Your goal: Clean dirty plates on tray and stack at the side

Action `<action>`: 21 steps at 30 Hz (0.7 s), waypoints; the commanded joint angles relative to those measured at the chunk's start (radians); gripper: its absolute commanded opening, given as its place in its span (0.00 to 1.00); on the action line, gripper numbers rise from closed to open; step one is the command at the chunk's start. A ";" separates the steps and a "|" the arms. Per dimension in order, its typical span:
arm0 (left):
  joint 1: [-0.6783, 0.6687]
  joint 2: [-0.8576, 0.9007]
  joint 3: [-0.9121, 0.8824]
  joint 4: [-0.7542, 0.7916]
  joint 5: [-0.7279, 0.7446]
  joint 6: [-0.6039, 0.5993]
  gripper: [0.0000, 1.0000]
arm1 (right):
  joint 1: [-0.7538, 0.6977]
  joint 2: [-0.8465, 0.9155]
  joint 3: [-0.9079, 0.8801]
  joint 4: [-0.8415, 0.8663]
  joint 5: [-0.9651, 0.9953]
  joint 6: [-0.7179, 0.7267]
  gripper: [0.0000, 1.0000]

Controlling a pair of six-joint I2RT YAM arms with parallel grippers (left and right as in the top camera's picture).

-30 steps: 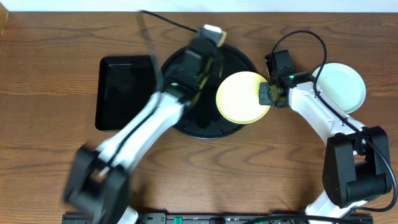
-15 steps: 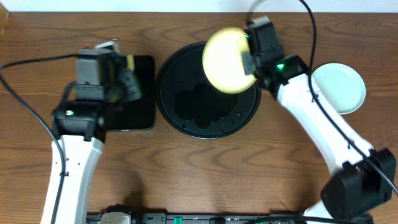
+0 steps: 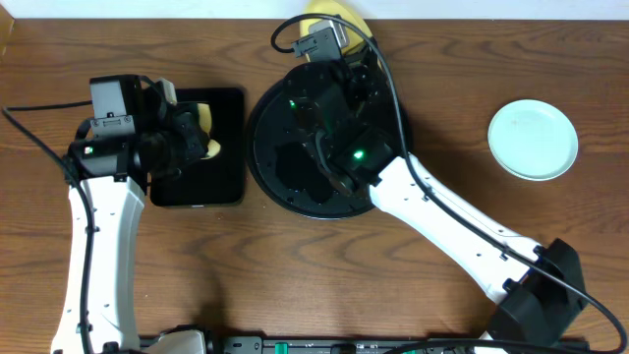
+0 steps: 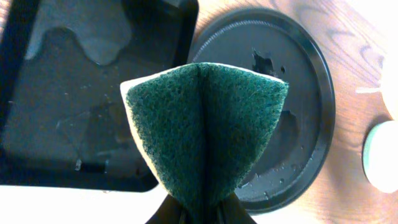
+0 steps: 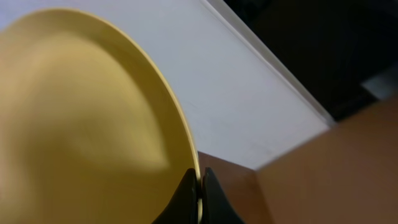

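My right gripper [image 5: 199, 196] is shut on the rim of the pale yellow plate [image 5: 81, 124] and holds it on edge at the far side of the large round black tray [image 3: 270, 177]. In the overhead view only a sliver of the yellow plate [image 3: 329, 22] shows behind the arm. My left gripper [image 4: 202, 208] is shut on a folded green and yellow sponge [image 4: 205, 130], held over the rectangular black tray [image 4: 68, 106]. The sponge [image 3: 208, 123] also shows in the overhead view. A mint-green plate [image 3: 533, 139] lies on the table at the right. The round tray [image 4: 298, 124] holds no plates.
The rectangular black tray [image 3: 211, 187] sits left of the round tray and has water in it. The right arm stretches diagonally over the round tray from the bottom right. Cables loop near the table's far edge.
The right arm has swung the yellow plate from over the tray's upper right to the far edge and tipped it on edge. The left gripper with the sponge moved from over the round tray to over the rectangular tray.
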 commanded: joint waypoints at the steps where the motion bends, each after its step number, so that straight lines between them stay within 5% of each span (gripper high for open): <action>1: 0.005 0.007 -0.005 -0.003 0.047 0.028 0.08 | 0.000 0.012 -0.009 0.007 0.117 -0.011 0.01; 12: 0.005 0.008 -0.005 -0.003 0.047 0.028 0.08 | -0.003 0.012 -0.008 0.008 0.093 0.026 0.01; 17: 0.005 0.008 -0.005 -0.014 0.046 0.029 0.08 | -0.072 0.000 -0.003 -0.122 -0.098 0.129 0.01; 21: 0.005 0.008 -0.005 -0.025 0.039 0.036 0.08 | -0.227 -0.040 0.027 -0.383 -0.435 0.346 0.01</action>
